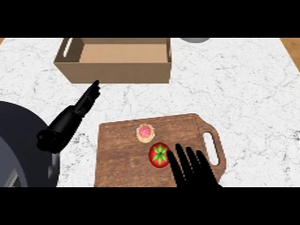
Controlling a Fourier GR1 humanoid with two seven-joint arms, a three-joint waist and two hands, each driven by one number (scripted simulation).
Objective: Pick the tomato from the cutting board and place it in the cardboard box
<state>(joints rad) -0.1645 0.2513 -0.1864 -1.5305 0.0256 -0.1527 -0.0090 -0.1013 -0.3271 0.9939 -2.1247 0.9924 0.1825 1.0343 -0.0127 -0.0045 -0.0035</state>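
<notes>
From the head view, the round red tomato with a green top (159,154) sits on the brown wooden cutting board (123,167). The black right hand (192,169), fingers straight and apart, is just beside it on the right. The black left hand (74,115), fingers straight and together, is farther off, pointing toward the open brown cardboard box (113,70).

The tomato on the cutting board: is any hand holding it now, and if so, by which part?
Nothing is held. The tomato lies on the cutting board; the right hand is open just beside it, and the left hand is open and away.
</notes>
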